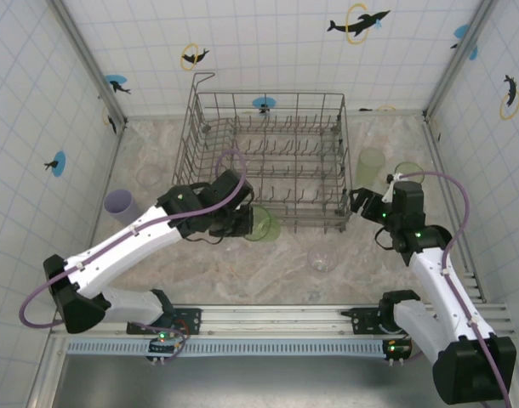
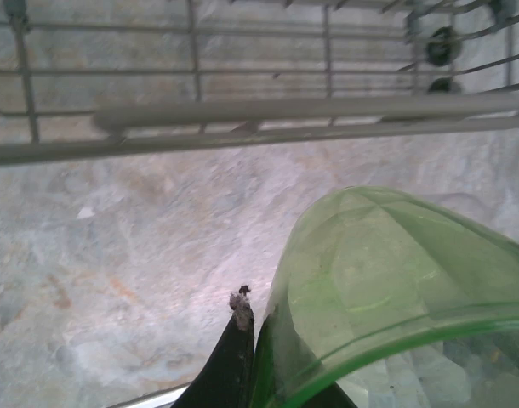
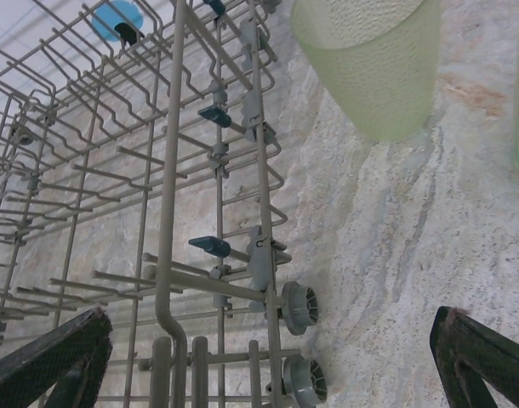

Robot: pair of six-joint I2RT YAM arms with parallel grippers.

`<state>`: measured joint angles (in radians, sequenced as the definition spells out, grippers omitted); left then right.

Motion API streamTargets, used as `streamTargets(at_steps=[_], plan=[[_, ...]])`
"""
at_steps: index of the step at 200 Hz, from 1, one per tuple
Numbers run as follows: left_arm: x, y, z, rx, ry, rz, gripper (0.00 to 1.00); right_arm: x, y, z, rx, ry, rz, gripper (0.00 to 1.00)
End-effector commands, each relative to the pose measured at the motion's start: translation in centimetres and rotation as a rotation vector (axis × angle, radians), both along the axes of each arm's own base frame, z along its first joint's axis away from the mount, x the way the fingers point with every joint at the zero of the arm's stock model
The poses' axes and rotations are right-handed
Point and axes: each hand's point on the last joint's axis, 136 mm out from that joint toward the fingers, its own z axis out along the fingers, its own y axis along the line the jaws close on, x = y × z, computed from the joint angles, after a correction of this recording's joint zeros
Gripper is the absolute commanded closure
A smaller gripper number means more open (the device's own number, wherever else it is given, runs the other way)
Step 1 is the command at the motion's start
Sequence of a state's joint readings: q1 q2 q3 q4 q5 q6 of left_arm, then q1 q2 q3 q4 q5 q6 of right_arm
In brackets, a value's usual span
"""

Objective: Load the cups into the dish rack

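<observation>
Green translucent tumbler, probably light and slick, so a rim pinch suits it. My left gripper is clenched on its rim, just outside the dish rack's near wall. My right gripper gapes empty beside the rack's right wall.

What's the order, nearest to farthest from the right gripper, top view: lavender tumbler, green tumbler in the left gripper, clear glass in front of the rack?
From the right gripper:
1. Clear glass, by the dish rack's front right corner.
2. Green tumbler, in the left gripper at the rack's front.
3. Lavender tumbler, far left.
</observation>
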<state>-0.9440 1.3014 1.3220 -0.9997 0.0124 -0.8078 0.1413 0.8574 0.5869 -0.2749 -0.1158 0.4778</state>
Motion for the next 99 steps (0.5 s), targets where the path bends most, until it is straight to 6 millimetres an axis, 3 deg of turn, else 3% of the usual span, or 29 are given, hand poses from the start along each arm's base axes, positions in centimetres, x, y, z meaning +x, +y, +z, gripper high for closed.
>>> streamTargets(at_steps=[1, 99], plan=[[-0.3, -1.5, 1.3, -0.02, 0.006, -0.078, 1.0, 0.3, 0.7, 1.2, -0.01, -0.03, 0.046, 0.01], [3.0, -5.5, 5.0, -0.095, -0.018, -0.135, 1.0, 1.8, 2.0, 3.8, -0.007, -0.083, 0.1, 0.01]])
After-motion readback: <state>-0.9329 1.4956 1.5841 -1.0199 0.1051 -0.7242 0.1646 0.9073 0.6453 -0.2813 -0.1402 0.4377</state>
